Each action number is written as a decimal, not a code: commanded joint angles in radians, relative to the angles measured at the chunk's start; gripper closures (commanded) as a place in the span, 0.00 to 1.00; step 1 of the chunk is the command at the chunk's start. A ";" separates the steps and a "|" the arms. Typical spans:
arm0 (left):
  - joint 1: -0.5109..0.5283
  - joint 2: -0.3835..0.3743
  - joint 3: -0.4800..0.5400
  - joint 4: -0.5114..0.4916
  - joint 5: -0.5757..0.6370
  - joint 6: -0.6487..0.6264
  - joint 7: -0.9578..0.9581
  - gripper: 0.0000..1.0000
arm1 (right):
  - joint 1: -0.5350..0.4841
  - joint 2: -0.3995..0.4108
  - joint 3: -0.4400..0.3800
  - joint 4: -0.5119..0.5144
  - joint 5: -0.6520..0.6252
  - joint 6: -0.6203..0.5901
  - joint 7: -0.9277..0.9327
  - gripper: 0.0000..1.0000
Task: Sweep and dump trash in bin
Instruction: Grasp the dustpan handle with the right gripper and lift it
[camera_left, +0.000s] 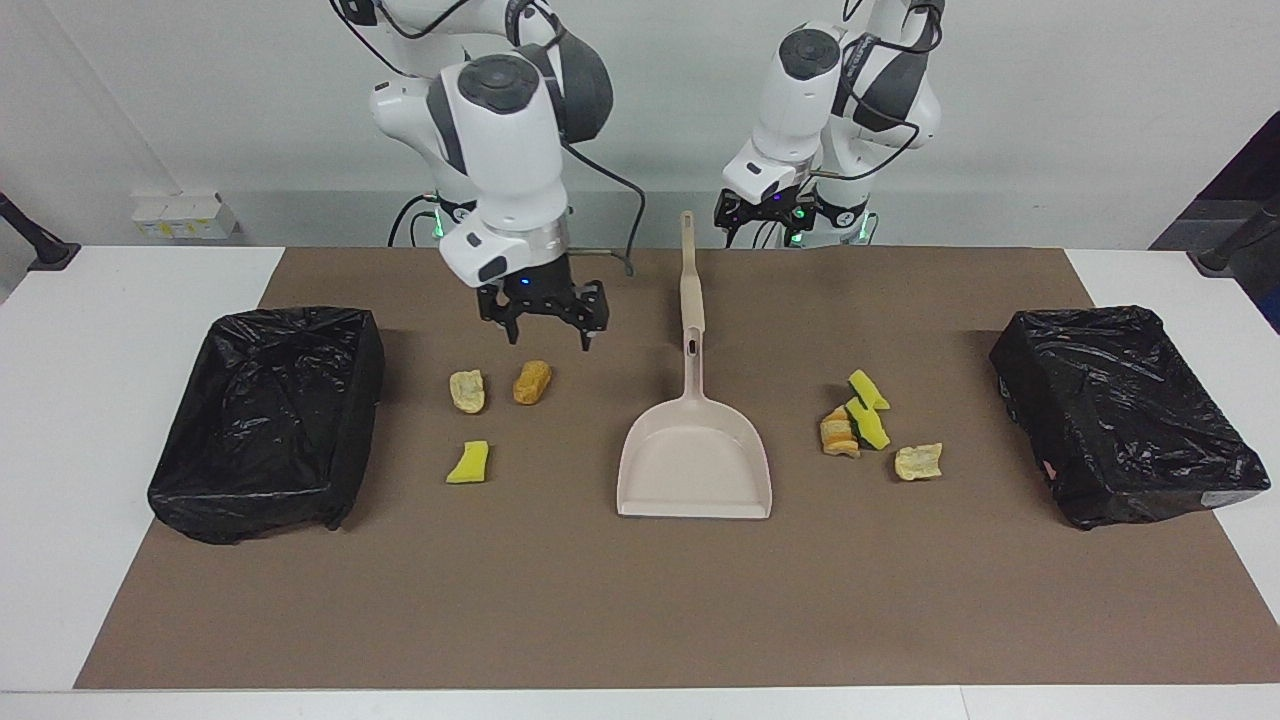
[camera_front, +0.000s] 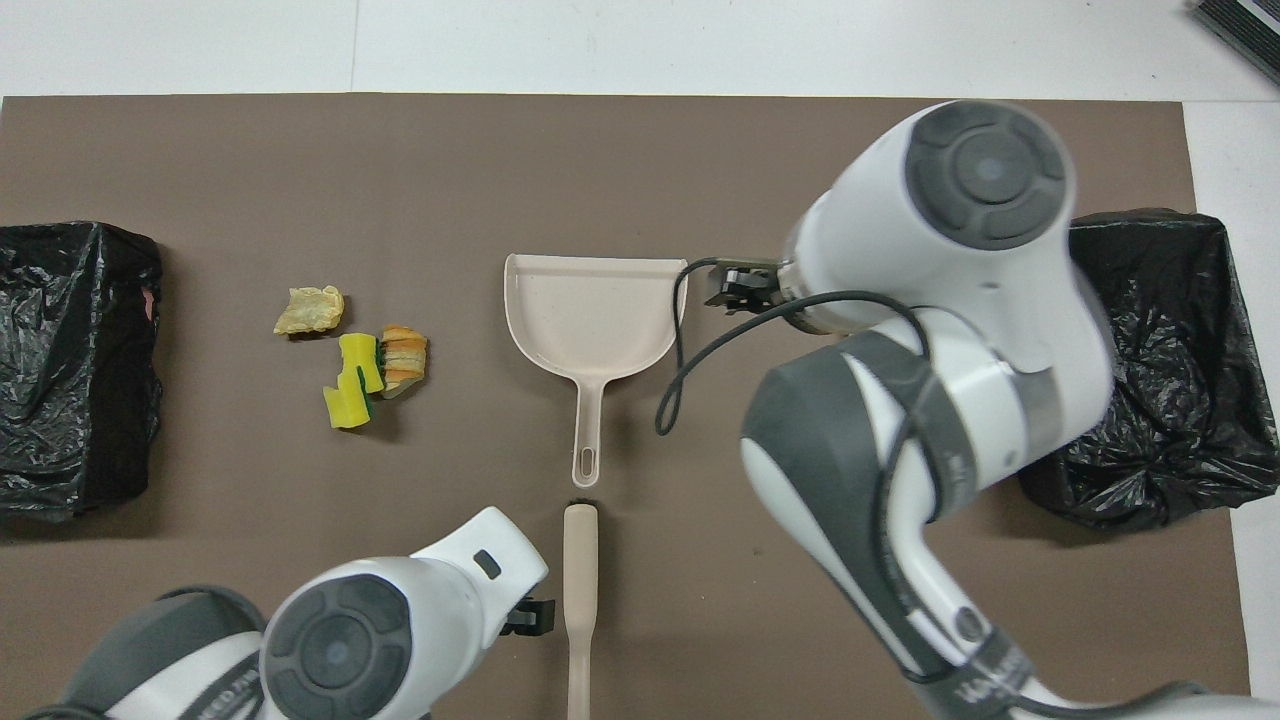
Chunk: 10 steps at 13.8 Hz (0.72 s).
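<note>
Trash lies in two clusters on our brown mat (camera_left: 640, 600), one to each side of the dustpan (camera_left: 695, 465); going from near us outward, our left gripper (camera_left: 762, 212) hangs over the mat edge beside the brush handle (camera_left: 688, 270), its fingers apart as far as we can make out, gripping nothing; our right gripper (camera_left: 545, 305) hangs, fingers spread and empty, well above the mat near the orange-brown scrap (camera_left: 532, 381); that scrap and a pale tan scrap (camera_left: 467, 390) sit side by side, a yellow scrap (camera_left: 469, 463) farther out; toward the left arm's end, yellow scraps with green backing (camera_left: 868, 410) touch a striped orange scrap (camera_left: 838, 432), another pale tan scrap (camera_left: 919, 461) slightly farther; dustpan rests flat between the clusters, handle toward us, in line with the brush handle; a black-lined bin (camera_left: 265, 420) sits at the right arm's end, a second bin (camera_left: 1125, 415) at the left arm's end.
</note>
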 joint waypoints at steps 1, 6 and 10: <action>-0.162 0.011 0.019 -0.124 -0.013 0.140 -0.156 0.00 | 0.061 0.066 -0.003 0.032 -0.019 0.045 0.053 0.00; -0.302 0.028 0.017 -0.198 -0.018 0.264 -0.270 0.00 | 0.168 0.109 -0.003 0.041 -0.019 0.078 0.071 0.00; -0.357 0.048 0.017 -0.212 -0.027 0.310 -0.313 0.00 | 0.210 0.187 -0.003 0.052 -0.021 0.165 0.077 0.00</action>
